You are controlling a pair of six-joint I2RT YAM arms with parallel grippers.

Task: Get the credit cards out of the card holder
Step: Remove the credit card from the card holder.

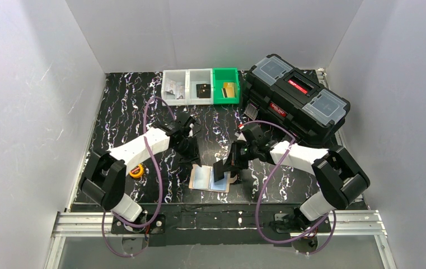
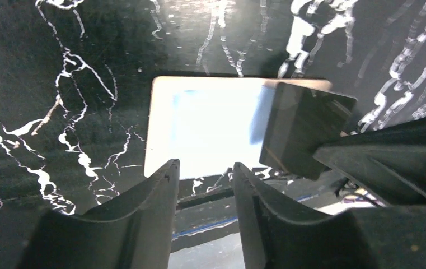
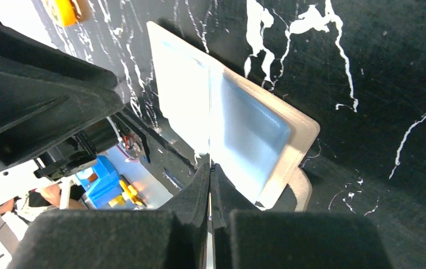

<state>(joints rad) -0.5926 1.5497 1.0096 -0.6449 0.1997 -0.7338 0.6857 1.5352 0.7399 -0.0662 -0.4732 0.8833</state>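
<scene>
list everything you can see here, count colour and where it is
card holder: 1, cream-beige, lying open at the front middle of the table
credit card: 1 seen, black, in the right gripper above the open holder
white bins: 2, side by side at the back edge, small dark parts inside
green bin: 1, right of the white bins, something gold inside
toolbox: 1, black with red labels and clear lid panels, back right
tape measure: 1, yellow-orange, front left by the left arm; probably that, too small to be sure
table: 1, black with white marbling
left gripper: open, empty, just behind the holder
right gripper: shut, above the holder's right end, holding the black card
</scene>
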